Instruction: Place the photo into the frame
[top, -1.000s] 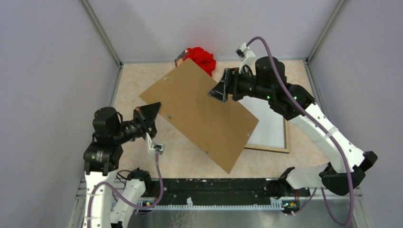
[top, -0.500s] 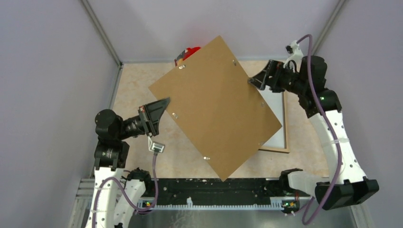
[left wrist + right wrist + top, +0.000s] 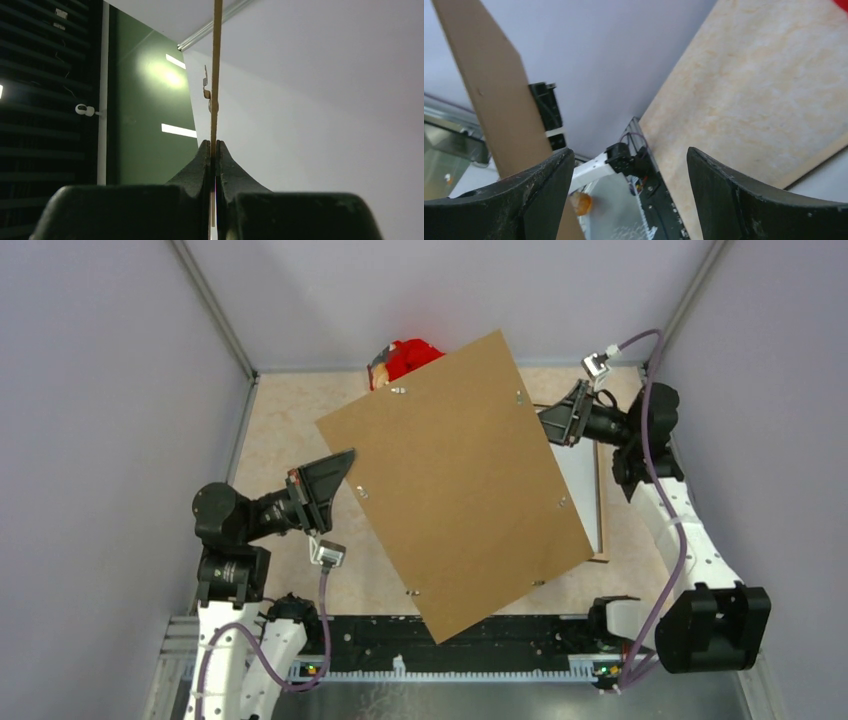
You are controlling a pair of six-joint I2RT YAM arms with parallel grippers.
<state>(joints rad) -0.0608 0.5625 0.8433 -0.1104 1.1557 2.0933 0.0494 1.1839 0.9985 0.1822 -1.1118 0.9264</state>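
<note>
The photo hangs tilted above the table with its brown board back towards the top camera; small metal tabs dot that back. My left gripper is shut on the photo's left edge. In the left wrist view the thin board runs edge-on straight up from the closed left gripper. My right gripper stands open at the photo's upper right edge. In the right wrist view nothing lies between the right gripper's fingers, and the board passes beside the left finger. The frame lies flat on the table at the right, mostly hidden under the photo.
A red cloth bundle sits at the back of the table, half hidden by the photo. Grey walls close in the beige table on three sides. A black rail with the arm bases runs along the near edge.
The photo has turned clockwise and risen towards the camera, still held by my left gripper. My right arm has swung from the photo's top edge out to the right side.
</note>
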